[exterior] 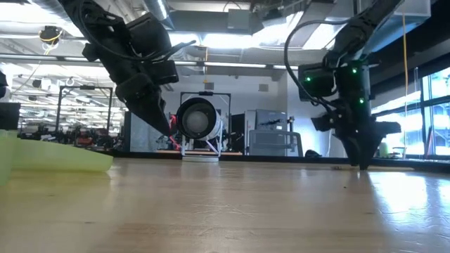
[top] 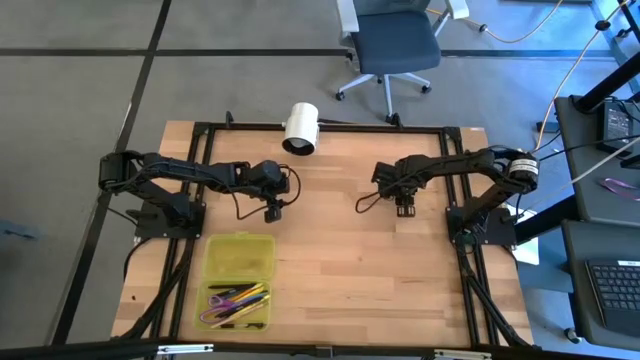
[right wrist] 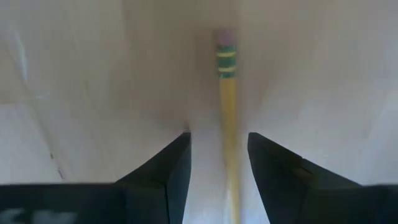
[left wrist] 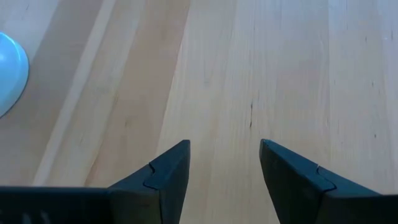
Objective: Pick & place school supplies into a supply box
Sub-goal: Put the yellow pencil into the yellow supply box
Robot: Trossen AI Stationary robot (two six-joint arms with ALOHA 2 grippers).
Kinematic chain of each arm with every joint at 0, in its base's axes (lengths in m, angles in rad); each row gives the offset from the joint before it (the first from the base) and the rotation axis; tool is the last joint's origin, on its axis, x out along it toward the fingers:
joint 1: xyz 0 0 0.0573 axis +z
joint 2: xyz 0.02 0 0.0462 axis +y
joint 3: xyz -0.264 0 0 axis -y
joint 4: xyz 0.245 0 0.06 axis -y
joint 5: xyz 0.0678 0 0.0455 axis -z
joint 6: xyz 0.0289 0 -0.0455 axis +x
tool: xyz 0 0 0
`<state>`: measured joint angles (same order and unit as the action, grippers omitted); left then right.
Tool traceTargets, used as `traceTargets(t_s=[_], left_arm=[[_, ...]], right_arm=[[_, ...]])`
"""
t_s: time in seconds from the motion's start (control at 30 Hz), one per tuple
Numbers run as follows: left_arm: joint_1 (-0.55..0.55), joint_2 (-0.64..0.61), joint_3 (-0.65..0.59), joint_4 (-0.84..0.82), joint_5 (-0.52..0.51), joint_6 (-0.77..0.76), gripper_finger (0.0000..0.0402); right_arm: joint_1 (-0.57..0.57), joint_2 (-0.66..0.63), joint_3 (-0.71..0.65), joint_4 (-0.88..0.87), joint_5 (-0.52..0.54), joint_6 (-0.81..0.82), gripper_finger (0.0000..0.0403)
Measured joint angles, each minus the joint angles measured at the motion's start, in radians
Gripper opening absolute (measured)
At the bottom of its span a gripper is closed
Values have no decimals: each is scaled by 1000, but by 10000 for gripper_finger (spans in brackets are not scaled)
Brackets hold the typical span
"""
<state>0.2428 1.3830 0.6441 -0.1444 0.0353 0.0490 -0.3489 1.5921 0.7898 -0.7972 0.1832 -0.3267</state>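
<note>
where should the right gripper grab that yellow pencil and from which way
Take the yellow pencil on its bare shaft, below the green ferrule, coming straight down from above. It lies flat on the table, running lengthwise between the right gripper fingers, which already straddle it, so closing pinches its narrow width.

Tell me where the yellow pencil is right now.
The yellow pencil lies on the table, between the open fingers of the right gripper in the right wrist view, right of the table's middle, far from the box.
</note>
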Motion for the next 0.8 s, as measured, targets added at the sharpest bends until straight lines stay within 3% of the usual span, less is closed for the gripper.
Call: traceTargets(t_s=[0.23, 0.47, 0.8], left_arm=[[0, 0, 0, 23, 0, -2, 183], [0, 0, 0, 25, -1, -6, 182], [0, 0, 0, 22, -1, -2, 180]], right_arm=[[-50, -5, -40, 31, -64, 11, 161], [-127, -4, -42, 45, -143, -19, 134], [-137, -5, -45, 108, -181, -14, 45]])
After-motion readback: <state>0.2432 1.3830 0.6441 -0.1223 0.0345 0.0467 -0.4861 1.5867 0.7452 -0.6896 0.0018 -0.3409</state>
